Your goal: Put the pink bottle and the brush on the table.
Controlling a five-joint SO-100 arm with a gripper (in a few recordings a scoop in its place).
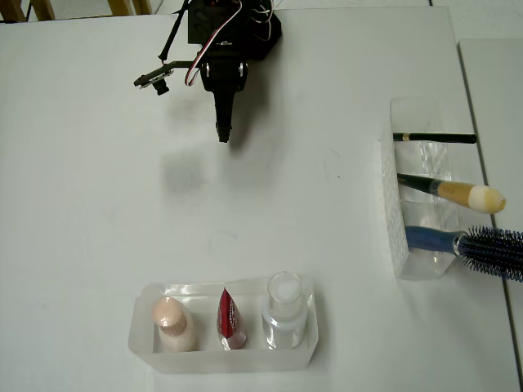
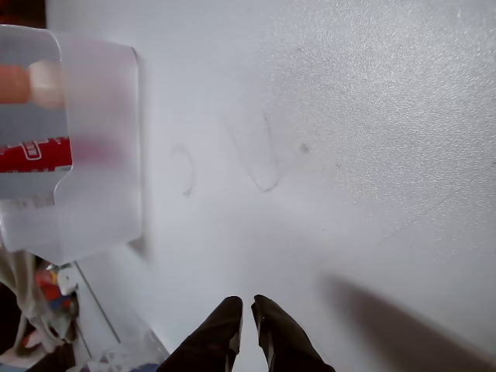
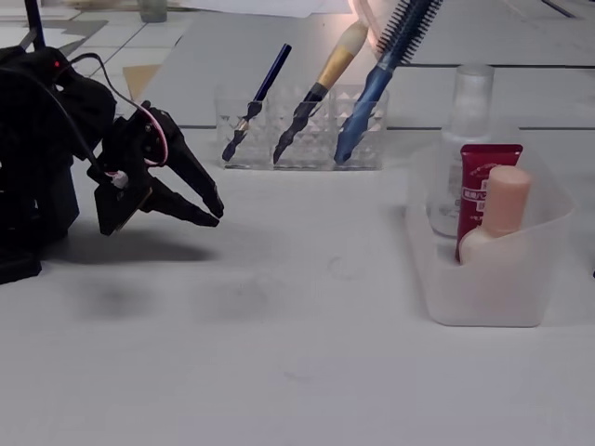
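Pink bottle [image 1: 174,323] sits upright in the left compartment of the frosted tray [image 1: 140,339] at the near edge of the overhead view, cap up, its long axis vertical. Next to it I see the red tube [image 1: 230,318] in the middle slot and the clear bottle [image 1: 284,309] on the right. So that one hasn't been taken out yet.

Brush [image 1: 454,191] is in the clear holder [image 1: 395,214] at the right of the overhead view, in the middle slot between the pencil [image 1: 435,138] on the far side and the blue hairbrush [image 1: 474,243] on the near side. Its handle end is down in the holder and the cream tip leans out to the right, past the holder's edge; in the fixed view it slants up and to the right, tip highest. That's untouched too.

My gripper [image 1: 222,133] hangs low over the bare table [image 1: 310,98] at the far side, well apart from both tray and holder, pointing toward the tray. It carries nothing. In the wrist view the fingertips [image 2: 230,310] are nearly together with only a thin gap; the fixed view shows the jaws a little apart.

By my reading nothing is done yet: both picks and both placements are left, and there's plenty of white tabletop between gripper and tray to set things on.
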